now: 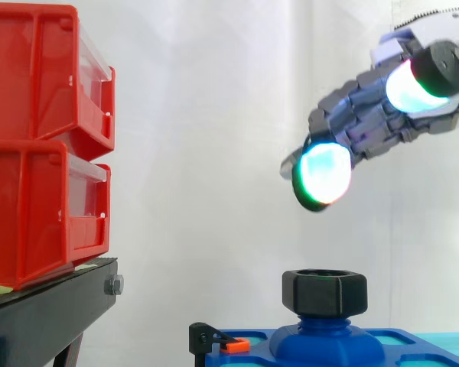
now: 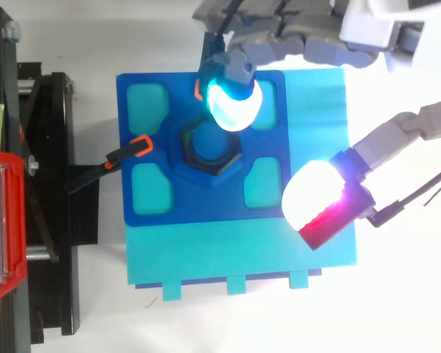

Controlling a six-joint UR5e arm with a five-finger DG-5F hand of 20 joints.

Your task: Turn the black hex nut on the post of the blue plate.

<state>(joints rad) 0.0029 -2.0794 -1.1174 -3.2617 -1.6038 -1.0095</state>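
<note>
Two stacked red plastic bins (image 1: 38, 145) are carried on a black metal stand (image 1: 53, 306) at the left. Beside it, a dark blue square plate (image 2: 206, 209) is laid on a cyan slab (image 2: 242, 250) and is held at its edge by a small black-and-orange clamp (image 2: 125, 151). The grey robot hand (image 1: 367, 122) is held above the plate with its fingers spread, nothing being grasped. The black hex nut (image 1: 324, 290) is seated on the plate's central post, well below the glowing pads (image 1: 321, 174) and untouched. No turning is judged to have begun; descent, grasp and rotation are left.
</note>
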